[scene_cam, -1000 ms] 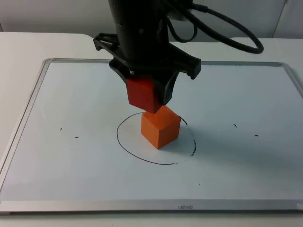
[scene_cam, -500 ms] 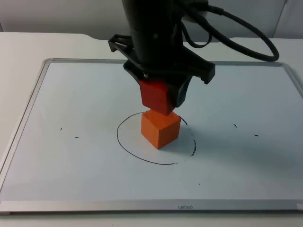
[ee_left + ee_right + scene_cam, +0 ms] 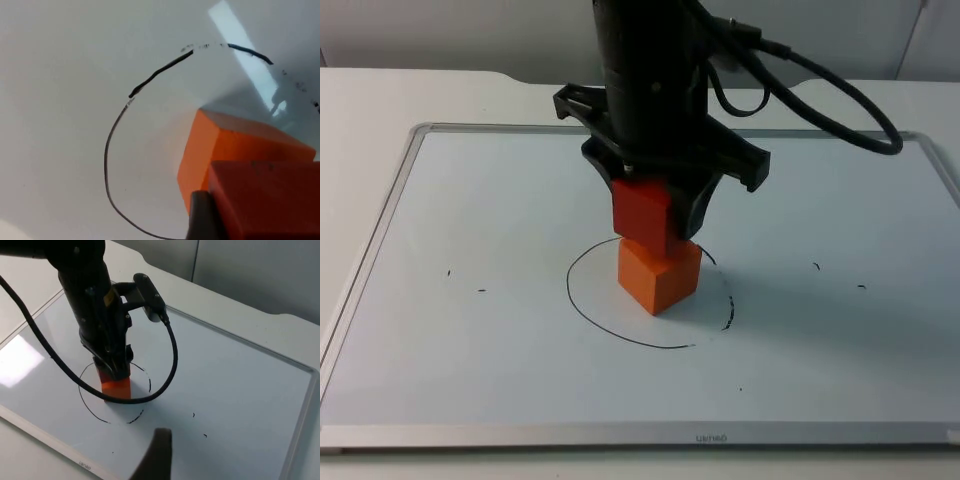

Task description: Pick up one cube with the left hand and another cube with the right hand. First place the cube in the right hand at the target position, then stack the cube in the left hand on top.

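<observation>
An orange cube sits on the whiteboard inside a hand-drawn black circle. Directly over it my left gripper is shut on a red cube, whose underside meets or nearly meets the orange top; I cannot tell if they touch. In the left wrist view the red cube lies close over the orange cube, a black finger beside it. From the right wrist view, the left gripper stands over the orange cube. My right gripper waits high, away from the stack.
The whiteboard has a raised metal frame and small pen marks at left and right. The left arm's cable loops over the board's far right part. White table top surrounds the board.
The left gripper has carried the red cube rightwards and then down, from up and left of the orange cube to just above its top. The orange cube has not moved.
</observation>
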